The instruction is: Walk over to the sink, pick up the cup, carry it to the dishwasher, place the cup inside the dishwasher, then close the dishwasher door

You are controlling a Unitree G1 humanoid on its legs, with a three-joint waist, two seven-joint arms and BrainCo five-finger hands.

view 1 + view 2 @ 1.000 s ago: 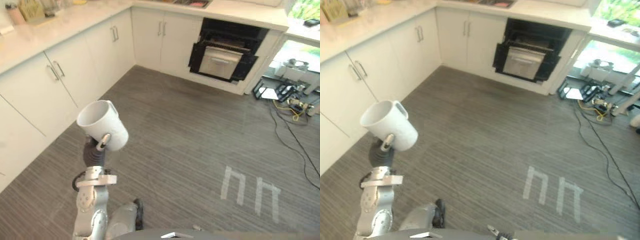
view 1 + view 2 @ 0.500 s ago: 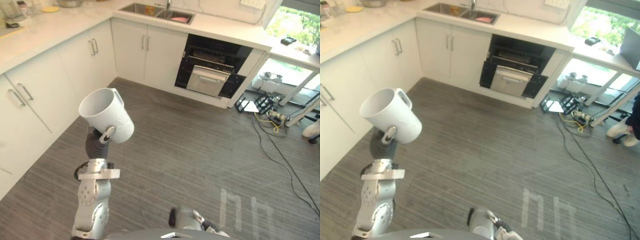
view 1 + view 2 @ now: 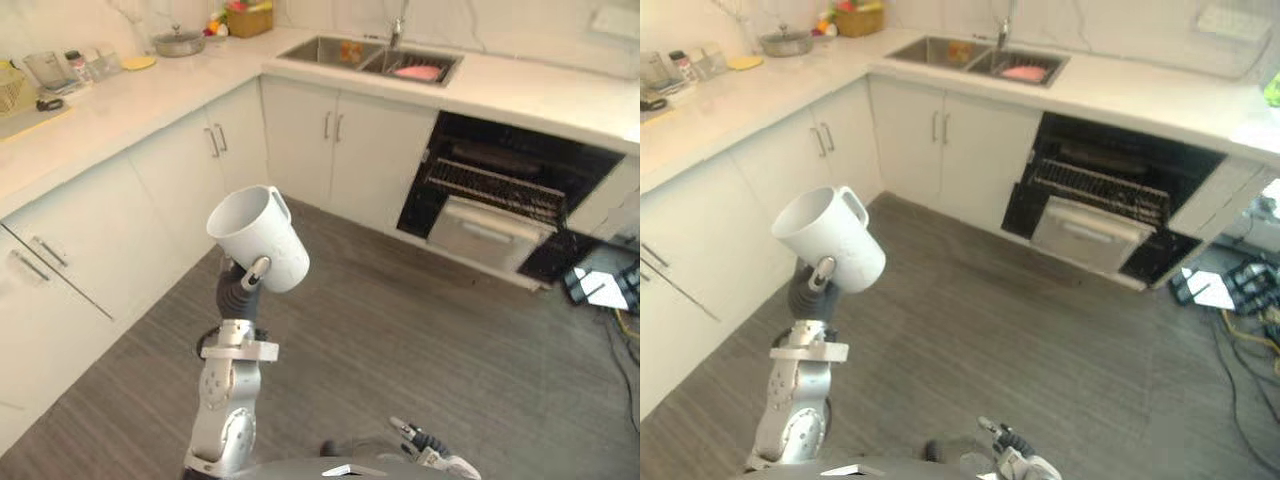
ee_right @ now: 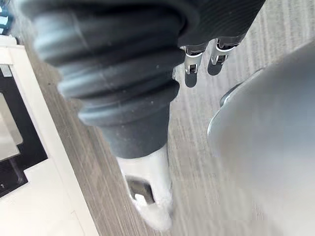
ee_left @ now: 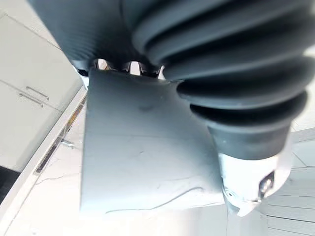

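Cup (image 3: 262, 238), gripped by left hand (image 3: 255, 274), tilts mouth up and leftward.

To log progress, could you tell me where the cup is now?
The left hand holds the cup tilted above the floor, left of centre in the eye views, near the cabinets and short of the open dishwasher.

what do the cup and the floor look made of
Cup: probably glazed ceramic. It is plain white with a thick wall and rim and a smooth, faint sheen, though hard plastic is possible.
Floor: grey wood-look planks with fine streaks and a matt finish, likely laminate or vinyl.
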